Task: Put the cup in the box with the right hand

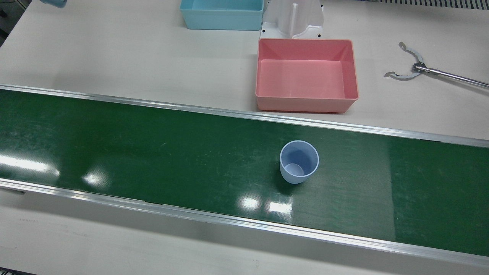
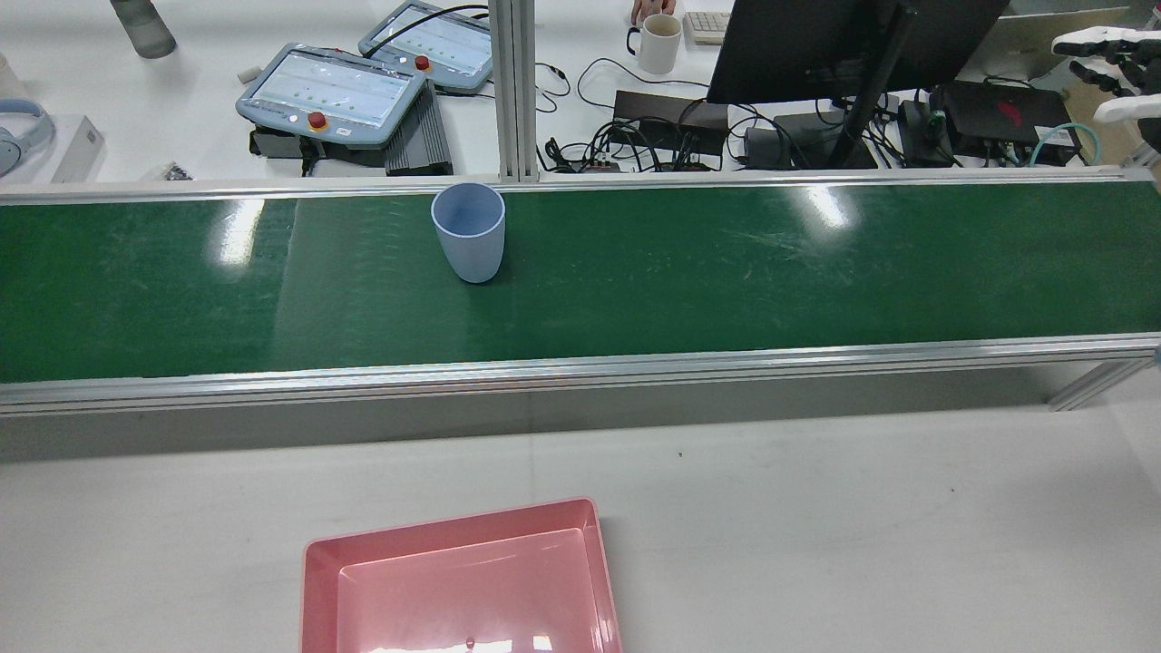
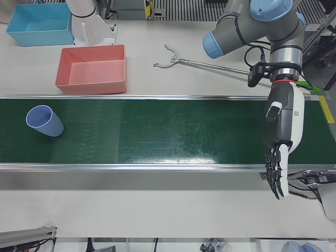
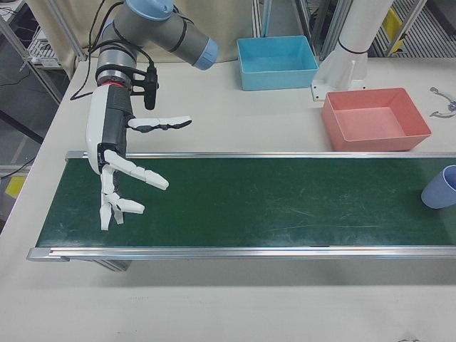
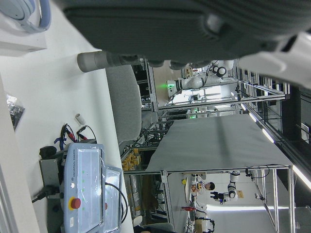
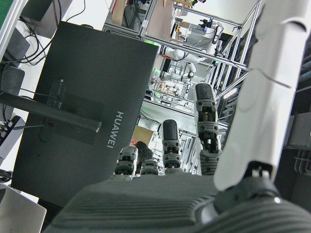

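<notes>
I can read "HUAWEI", down the back of the black monitor (image 6: 92, 116) in the right hand view.

The pale blue cup (image 1: 298, 161) stands upright and empty on the glossy green conveyor belt (image 1: 153, 160), which runs between aluminium rails. Across the far rail, on the pale tabletop (image 1: 114, 57), sits the pink box (image 1: 306, 74), a smooth rectangular plastic tub with nothing in it. A light blue bin (image 1: 222, 14) behind it looks empty too. Metal tongs (image 1: 410, 68) lie to one side.

The right hand (image 4: 117, 167) hangs over the belt's far end, well apart from the cup, fingers spread and grasping nothing. The left hand (image 3: 281, 144) hangs at the opposite end, fingers straight down, also released.
</notes>
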Available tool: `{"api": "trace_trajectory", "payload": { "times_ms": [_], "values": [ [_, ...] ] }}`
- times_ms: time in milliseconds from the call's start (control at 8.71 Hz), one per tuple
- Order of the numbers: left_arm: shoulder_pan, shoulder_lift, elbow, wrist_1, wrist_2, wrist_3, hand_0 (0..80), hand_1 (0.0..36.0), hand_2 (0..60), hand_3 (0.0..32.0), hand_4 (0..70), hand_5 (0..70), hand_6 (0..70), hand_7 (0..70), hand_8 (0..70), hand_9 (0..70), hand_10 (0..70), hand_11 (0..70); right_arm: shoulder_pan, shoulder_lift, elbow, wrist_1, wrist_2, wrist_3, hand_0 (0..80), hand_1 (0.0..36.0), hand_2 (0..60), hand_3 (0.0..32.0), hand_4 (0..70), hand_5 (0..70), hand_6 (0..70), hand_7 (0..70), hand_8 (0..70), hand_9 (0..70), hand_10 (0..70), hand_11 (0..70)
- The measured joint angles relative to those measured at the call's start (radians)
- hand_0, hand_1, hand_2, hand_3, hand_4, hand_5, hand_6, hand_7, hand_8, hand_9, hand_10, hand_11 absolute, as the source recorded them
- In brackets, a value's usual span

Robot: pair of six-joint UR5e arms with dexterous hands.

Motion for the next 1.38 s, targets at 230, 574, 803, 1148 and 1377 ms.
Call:
{"api": "trace_trajectory", "payload": {
  "times_ms": [230, 574, 803, 1148, 1377],
  "values": [
    [0.000, 0.000, 0.000, 0.000, 0.000, 0.000, 0.0, 0.0, 0.0, 0.0, 0.0, 0.0, 0.0, 0.0, 0.0, 0.0, 0.0, 0.0, 0.003, -0.001, -0.004, -0.001, -0.009, -0.003, 56.8, 12.9, 0.0, 0.0, 33.2, 5.8, 9.9, 38.9, 1.6, 8.1, 7.6, 12.9],
    [-0.001, 0.000, 0.000, 0.000, 0.000, 0.000, 0.0, 0.0, 0.0, 0.0, 0.0, 0.0, 0.0, 0.0, 0.0, 0.0, 0.0, 0.0, -0.017, 0.007, -0.019, 0.002, -0.012, -0.005, 56.7, 12.8, 0.0, 0.0, 32.9, 5.8, 9.9, 39.4, 1.7, 8.2, 7.8, 13.1],
    [-0.001, 0.000, 0.000, 0.000, 0.000, -0.001, 0.0, 0.0, 0.0, 0.0, 0.0, 0.0, 0.0, 0.0, 0.0, 0.0, 0.0, 0.0, -0.016, 0.006, -0.018, 0.004, -0.013, 0.001, 56.7, 12.8, 0.0, 0.0, 31.5, 6.0, 9.6, 37.4, 1.8, 8.0, 7.9, 13.3],
    [0.000, -0.001, 0.000, 0.000, 0.000, -0.001, 0.0, 0.0, 0.0, 0.0, 0.0, 0.0, 0.0, 0.0, 0.0, 0.0, 0.0, 0.0, 0.014, 0.001, -0.023, 0.005, -0.015, 0.001, 56.2, 12.5, 0.0, 0.0, 31.0, 5.8, 9.4, 36.5, 1.9, 8.0, 7.4, 12.6],
    [-0.001, 0.000, 0.000, 0.000, 0.000, 0.000, 0.0, 0.0, 0.0, 0.0, 0.0, 0.0, 0.0, 0.0, 0.0, 0.0, 0.0, 0.0, 0.065, 0.008, -0.010, 0.004, -0.039, -0.009, 56.5, 13.2, 0.0, 0.0, 34.4, 5.8, 10.5, 42.9, 2.0, 9.2, 7.5, 12.6]
  ]
}}
